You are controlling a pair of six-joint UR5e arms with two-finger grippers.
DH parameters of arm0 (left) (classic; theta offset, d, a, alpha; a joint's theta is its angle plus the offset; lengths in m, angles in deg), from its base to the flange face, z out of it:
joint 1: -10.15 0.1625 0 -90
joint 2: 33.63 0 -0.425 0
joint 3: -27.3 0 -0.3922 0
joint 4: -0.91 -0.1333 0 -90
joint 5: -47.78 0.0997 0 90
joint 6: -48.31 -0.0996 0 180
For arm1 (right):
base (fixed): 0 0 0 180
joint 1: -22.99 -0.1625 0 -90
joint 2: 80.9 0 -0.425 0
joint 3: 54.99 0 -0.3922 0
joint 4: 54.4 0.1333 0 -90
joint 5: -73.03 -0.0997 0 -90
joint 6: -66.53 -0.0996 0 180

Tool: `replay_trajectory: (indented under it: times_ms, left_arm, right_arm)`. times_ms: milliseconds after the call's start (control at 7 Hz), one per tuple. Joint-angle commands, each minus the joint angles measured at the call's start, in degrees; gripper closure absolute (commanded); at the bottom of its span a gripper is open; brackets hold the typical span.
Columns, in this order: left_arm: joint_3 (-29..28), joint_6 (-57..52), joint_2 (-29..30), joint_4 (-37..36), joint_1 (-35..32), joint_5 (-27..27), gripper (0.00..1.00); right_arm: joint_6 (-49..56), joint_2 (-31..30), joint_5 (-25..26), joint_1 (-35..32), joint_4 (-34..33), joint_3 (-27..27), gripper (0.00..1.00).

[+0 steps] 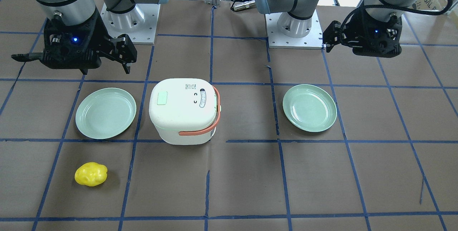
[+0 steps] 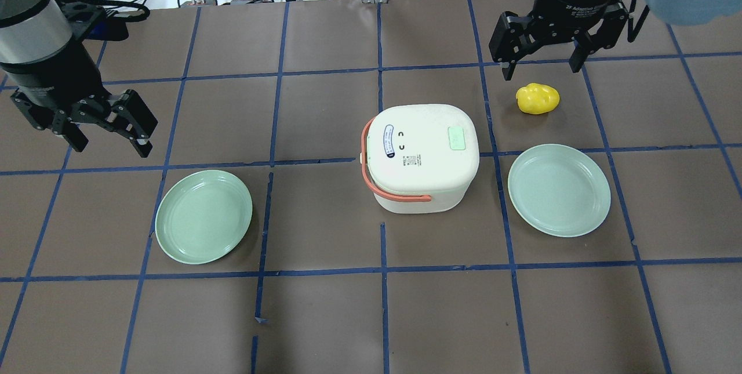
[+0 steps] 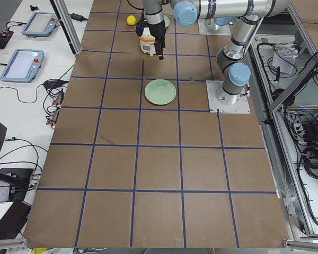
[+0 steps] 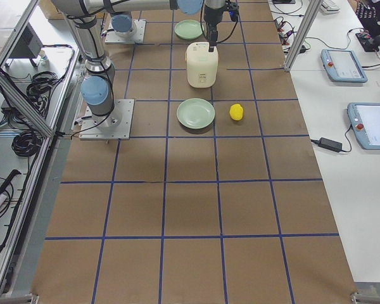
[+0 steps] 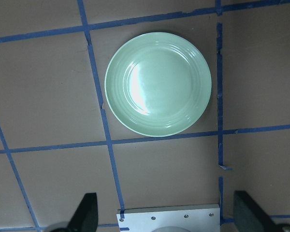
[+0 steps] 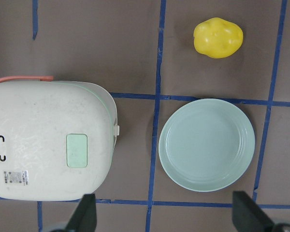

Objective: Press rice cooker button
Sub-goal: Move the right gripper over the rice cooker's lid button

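while the white rice cooker (image 2: 422,156) sits near the middle of the desk between the left plate (image 2: 203,216) and the right plate (image 2: 559,189), its pale green button (image 2: 458,138) facing up on the lid, i see both arms hanging well clear of it. my right gripper (image 2: 542,66) is spread wide and empty over the desk's right half, by the yellow lump (image 2: 538,98). my left gripper (image 2: 110,142) is equally wide and empty toward the left edge.

Left hand (image 2: 109,141), right hand (image 2: 542,69) both raised, pointing down, fingers spread, empty.
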State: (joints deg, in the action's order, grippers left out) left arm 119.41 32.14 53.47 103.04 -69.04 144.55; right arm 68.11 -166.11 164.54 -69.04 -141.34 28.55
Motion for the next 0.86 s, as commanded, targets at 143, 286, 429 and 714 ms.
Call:
replay_trajectory:
  times_ms: [143, 286, 429, 714]
  left_arm:
    - [0.0, 0.0, 0.0, 0.0, 0.0, 0.0, 0.0]
    - [0.0, 0.0, 0.0, 0.0, 0.0, 0.0, 0.0]
    - [0.0, 0.0, 0.0, 0.0, 0.0, 0.0, 0.0]
    - [0.0, 0.0, 0.0, 0.0, 0.0, 0.0, 0.0]
  right_arm:
    - [-0.43, -0.4, -0.19, -0.07, -0.07, 0.13, 0.0]
    - [-0.96, -0.4, -2.11, -0.68, -0.42, -0.65, 0.0]
    - [-0.87, 0.12, -4.13, -1.12, -2.59, 0.29, 0.0]
    - [-4.27, 1.52, -7.73, -1.48, -7.32, 4.23, 0.07]
